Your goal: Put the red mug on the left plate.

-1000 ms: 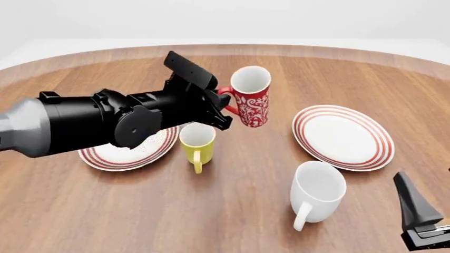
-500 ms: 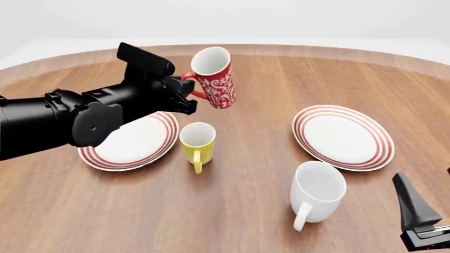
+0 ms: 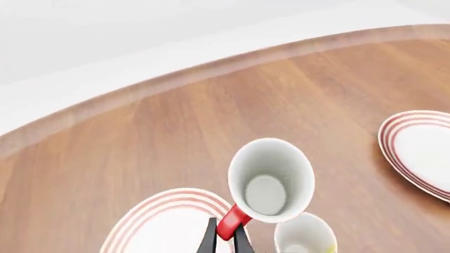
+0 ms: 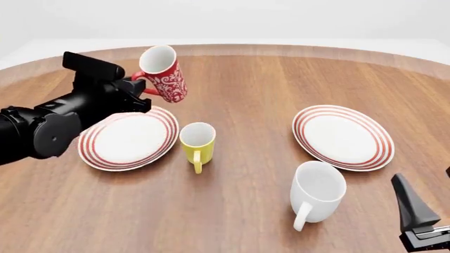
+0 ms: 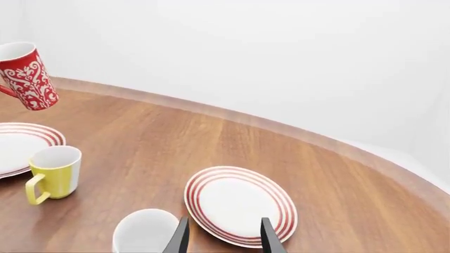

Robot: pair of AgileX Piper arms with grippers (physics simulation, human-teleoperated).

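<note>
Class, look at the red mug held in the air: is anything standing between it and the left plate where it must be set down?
Nothing visible does. The red mug hangs in the left gripper near the left plate's far edge; the yellow mug stands beside the plate, not on it.

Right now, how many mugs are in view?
3. The red mug hangs in the left gripper above the left plate's far edge; the yellow mug stands beside that plate; the white mug stands near the right plate.

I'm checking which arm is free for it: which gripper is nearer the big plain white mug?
Right. The right gripper sits low beside the plain white mug; the left gripper is far across the table, holding the patterned red mug aloft.
</note>
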